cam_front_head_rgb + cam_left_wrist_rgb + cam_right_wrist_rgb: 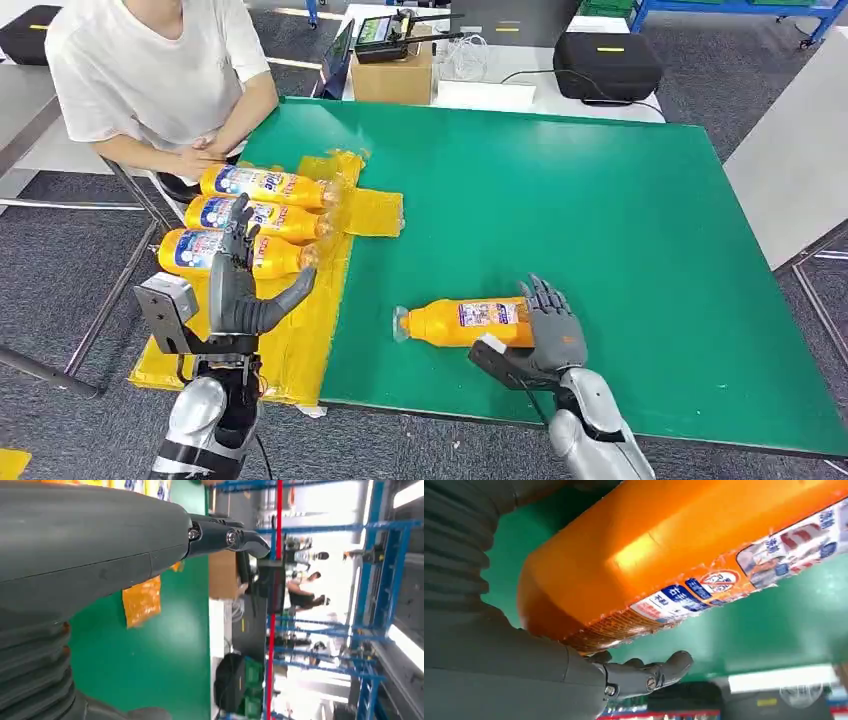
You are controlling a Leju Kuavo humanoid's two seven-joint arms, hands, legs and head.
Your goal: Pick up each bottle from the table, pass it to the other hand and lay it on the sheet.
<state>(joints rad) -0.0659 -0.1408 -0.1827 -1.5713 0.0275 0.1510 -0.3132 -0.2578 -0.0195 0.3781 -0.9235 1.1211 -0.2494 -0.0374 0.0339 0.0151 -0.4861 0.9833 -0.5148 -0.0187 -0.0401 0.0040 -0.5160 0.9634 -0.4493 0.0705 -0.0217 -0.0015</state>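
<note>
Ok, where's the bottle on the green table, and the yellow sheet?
bottle [470, 321], head view, on its label.
yellow sheet [300, 345], head view, on a bare part near its front edge.

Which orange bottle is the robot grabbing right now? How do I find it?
Look at the big green table, near its front edge. One orange bottle lies there alone on the green, with the right hand at its base. The other three bottles lie together on the yellow sheet.

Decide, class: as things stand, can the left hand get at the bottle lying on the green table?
Probably not directly. The left hand hangs open over the yellow sheet, well apart from that bottle, and the right hand is already at its base. A handover looks more likely.
</note>
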